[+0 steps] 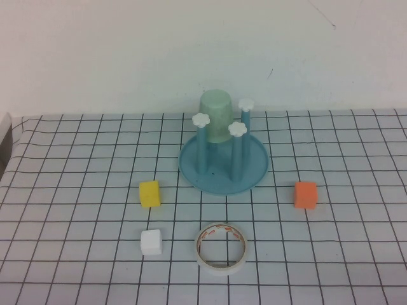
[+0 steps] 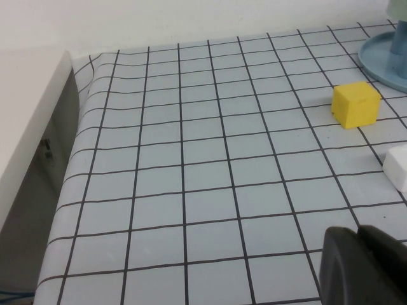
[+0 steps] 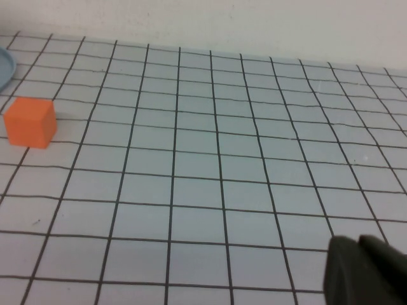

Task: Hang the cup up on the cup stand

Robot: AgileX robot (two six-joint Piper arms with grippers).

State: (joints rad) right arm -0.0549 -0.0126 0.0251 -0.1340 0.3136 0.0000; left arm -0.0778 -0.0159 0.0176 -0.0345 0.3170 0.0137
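Note:
The mint-green cup (image 1: 217,115) sits upside down over a back peg of the blue cup stand (image 1: 224,166), at the middle of the table in the high view. Three white flower caps show beside it. Neither arm appears in the high view. My left gripper (image 2: 357,236) hangs shut over bare grid cloth on the left side, holding nothing; the stand's rim (image 2: 383,60) shows far off in its view. My right gripper (image 3: 357,246) is shut and empty over the grid cloth on the right side, with the stand's edge (image 3: 5,67) just in its view.
A yellow cube (image 1: 150,193), a white cube (image 1: 151,242) and a tape roll (image 1: 220,248) lie in front of the stand. An orange cube (image 1: 305,194) lies to its right. The table's left edge (image 2: 70,165) drops off near the left gripper.

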